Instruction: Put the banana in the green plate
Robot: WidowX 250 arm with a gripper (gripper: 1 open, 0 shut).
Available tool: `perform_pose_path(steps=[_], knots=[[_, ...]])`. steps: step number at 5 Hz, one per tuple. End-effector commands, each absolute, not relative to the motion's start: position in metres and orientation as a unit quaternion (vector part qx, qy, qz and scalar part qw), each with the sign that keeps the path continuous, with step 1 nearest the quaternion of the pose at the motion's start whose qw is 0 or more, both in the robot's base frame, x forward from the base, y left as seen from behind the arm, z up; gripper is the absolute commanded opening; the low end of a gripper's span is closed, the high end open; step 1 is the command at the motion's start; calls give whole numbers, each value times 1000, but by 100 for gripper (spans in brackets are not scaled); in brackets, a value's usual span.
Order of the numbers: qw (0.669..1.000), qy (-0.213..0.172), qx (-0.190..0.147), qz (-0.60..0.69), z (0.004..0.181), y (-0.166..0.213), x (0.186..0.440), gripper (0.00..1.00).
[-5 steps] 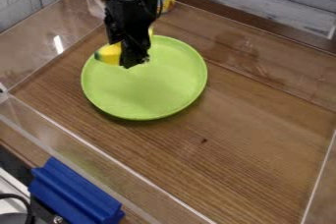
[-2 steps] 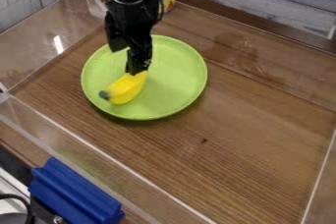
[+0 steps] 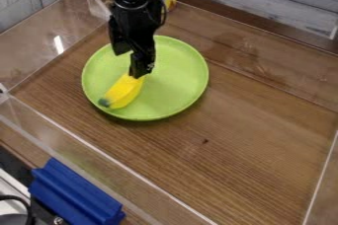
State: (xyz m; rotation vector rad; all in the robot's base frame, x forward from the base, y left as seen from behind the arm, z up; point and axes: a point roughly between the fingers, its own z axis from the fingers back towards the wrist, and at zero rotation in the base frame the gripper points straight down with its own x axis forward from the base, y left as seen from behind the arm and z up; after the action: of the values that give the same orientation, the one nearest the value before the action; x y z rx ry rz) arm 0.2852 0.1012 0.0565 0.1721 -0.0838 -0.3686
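Banana point(image 3: 122, 92) lies w/in green plate point(image 3: 185, 81), near its front-left rim. Gripper point(image 3: 133, 63) sits just above banana's upper end, jaws spread wide, holding nothing. Best move imo: lift straight up, no sideways drag, so banana isn't nudged off rim.

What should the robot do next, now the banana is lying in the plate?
Probably lift straight up and away. The banana lies in the green plate, and the open pincer just above its upper end grips nothing, so the job looks done.
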Motion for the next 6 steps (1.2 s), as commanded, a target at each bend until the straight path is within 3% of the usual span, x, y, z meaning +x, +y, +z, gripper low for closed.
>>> perform_pose_path(steps=[1, 2, 3, 6], knots=[[977, -60, 93, -183, 63, 102, 292, 100], [977, -59, 91, -182, 60, 102, 293, 100], [978, -58, 90, -181, 59, 101, 294, 0], [978, -59, 86, -178, 71, 100, 298, 0]])
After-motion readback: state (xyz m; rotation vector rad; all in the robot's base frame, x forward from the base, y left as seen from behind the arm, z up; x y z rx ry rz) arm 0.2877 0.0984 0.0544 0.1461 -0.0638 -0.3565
